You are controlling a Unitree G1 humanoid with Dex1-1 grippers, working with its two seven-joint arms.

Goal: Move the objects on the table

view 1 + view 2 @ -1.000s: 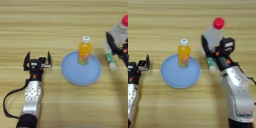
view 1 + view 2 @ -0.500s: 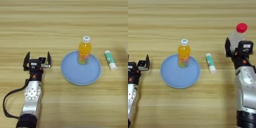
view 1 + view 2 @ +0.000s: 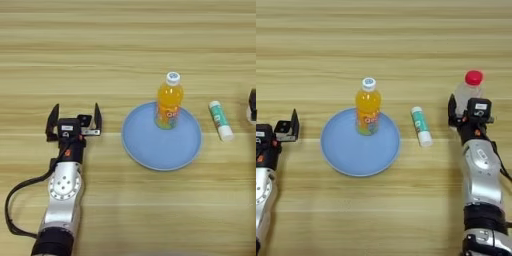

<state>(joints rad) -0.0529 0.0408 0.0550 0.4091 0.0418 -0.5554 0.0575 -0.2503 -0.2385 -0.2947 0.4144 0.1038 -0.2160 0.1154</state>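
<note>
Gripping the water bottle (image 3: 468, 92) near the counter's (image 3: 384, 45) right edge, the right gripper's (image 3: 470, 111) fingers should set it upright before opening; left gripper (image 3: 73, 119) idles spread, empty.

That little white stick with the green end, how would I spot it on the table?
Find the round blue plate mid-table, with the orange-drink bottle standing on it. Just right of the plate the white stick lies flat on the wood, the only thing lying down.
</note>
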